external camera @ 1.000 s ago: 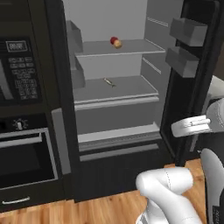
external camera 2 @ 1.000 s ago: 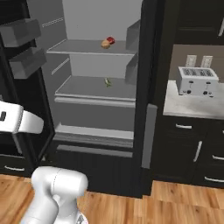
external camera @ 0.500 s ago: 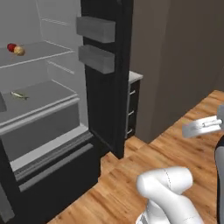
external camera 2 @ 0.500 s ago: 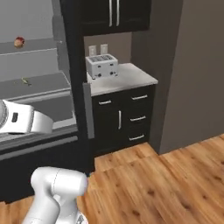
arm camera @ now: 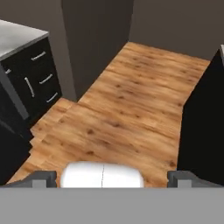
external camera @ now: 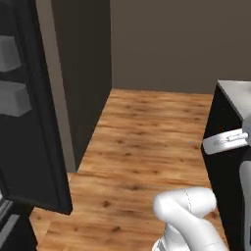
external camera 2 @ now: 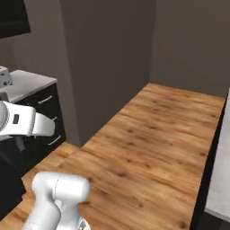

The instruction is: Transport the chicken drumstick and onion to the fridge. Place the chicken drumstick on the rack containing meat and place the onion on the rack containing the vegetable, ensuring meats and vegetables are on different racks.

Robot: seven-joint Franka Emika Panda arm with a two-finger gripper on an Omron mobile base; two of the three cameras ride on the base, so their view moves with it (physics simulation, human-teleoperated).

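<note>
The chicken drumstick and the onion are out of view. Of the fridge I see its open dark door [external camera: 34, 127] at the left edge, with two grey door bins [external camera: 13, 97] on it. My gripper [arm camera: 112, 178] is open, its two dark fingertips [arm camera: 43, 177] set wide apart with nothing between them, looking down at the wooden floor [arm camera: 131, 100]. The white hand [external camera: 226, 141] hangs at the right, in front of a dark cabinet.
A black drawer cabinet [arm camera: 35, 78] with a grey counter [external camera 2: 27, 81] stands to the left. A dark tall panel [external camera 2: 108, 58] and a grey wall rise behind the floor. Another dark cabinet [external camera: 223, 191] with a grey top [external camera 2: 219, 179] stands on the right. Open wooden floor [external camera: 142, 142] lies between them.
The whole picture has swung: the base has turned to the right, away from the fridge. The shelves and toaster slid off to the left; floor and wall have come into view.
</note>
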